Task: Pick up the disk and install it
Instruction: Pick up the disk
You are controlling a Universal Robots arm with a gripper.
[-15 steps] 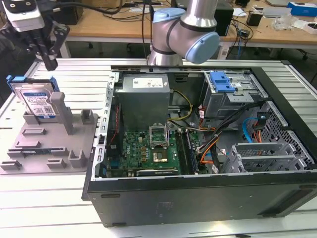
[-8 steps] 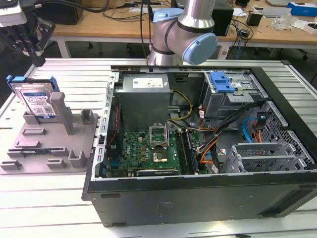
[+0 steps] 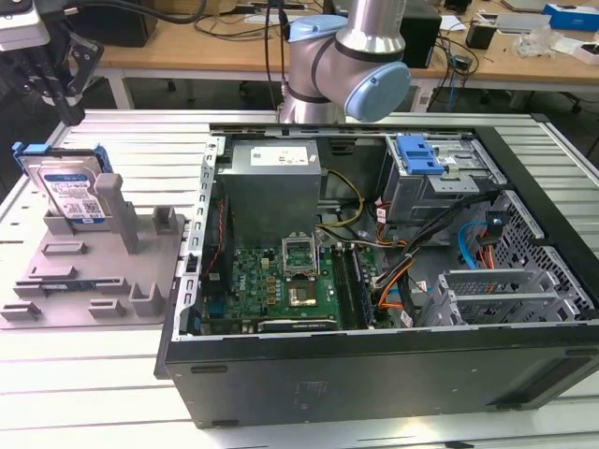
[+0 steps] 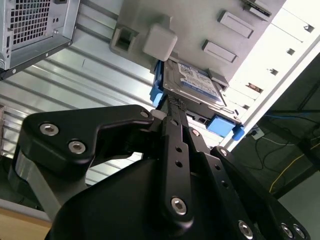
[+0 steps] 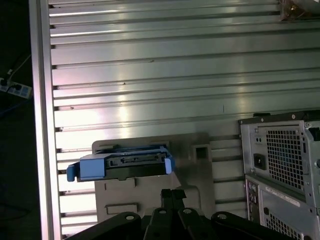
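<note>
The disk (image 3: pixel 70 192) is a silver drive with a white-and-blue label in a bright blue carrier. It stands on edge in a grey plastic fixture (image 3: pixel 94 271) at the exterior view's left, outside the computer case. My black gripper (image 3: pixel 69 105) hangs above and slightly behind the disk, apart from it, with its fingers closed together on nothing. In the second wrist view the gripper (image 4: pixel 173 104) points at the disk's (image 4: pixel 198 84) labelled face. In the first wrist view the disk (image 5: pixel 125 166) shows edge-on just beyond the gripper (image 5: pixel 172 193).
An open computer case (image 3: pixel 374 374) lies on the slatted aluminium table (image 3: pixel 122 150), with a motherboard (image 3: pixel 281 285), a power supply (image 3: pixel 271 187), cables, and a grey drive cage with a fixed blue tab (image 3: pixel 418 154). The arm's base (image 3: pixel 346 65) stands behind the case.
</note>
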